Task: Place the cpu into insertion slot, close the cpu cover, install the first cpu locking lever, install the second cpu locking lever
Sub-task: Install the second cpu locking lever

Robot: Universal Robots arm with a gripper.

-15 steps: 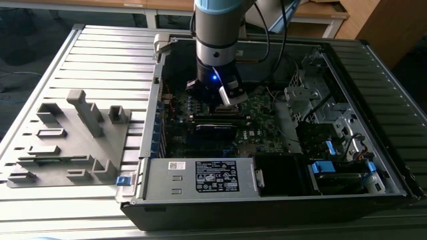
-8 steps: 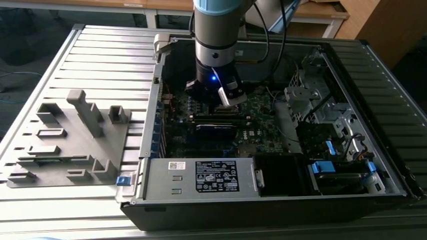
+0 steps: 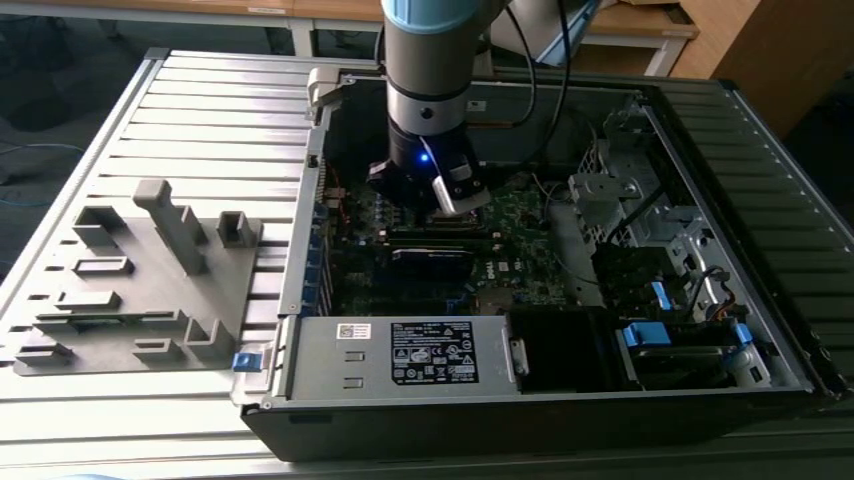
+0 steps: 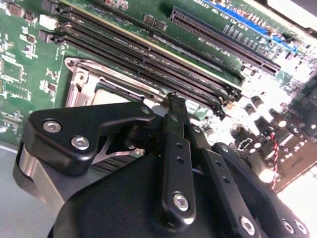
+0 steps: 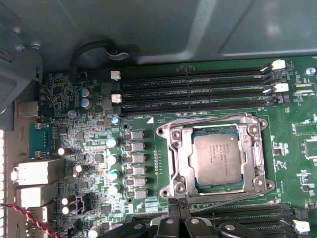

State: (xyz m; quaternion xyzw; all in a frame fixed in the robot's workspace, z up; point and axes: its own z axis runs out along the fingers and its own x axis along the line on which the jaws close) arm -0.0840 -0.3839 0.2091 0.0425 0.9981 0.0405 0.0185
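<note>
From here I read the cpu as already seated in its socket, with the cpu cover down around it, and no locking lever is in hand; the next move calls for careful alignment. The arm stands upright inside the computer case, the tool just beside the socket, fingers together on nothing.

Slatted metal table, grey fixture tray, computer case

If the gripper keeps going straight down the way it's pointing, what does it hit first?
Probably the cpu cover at the socket's edge, closed around the cpu, since the gripper points at the board there; depth is unclear.
</note>
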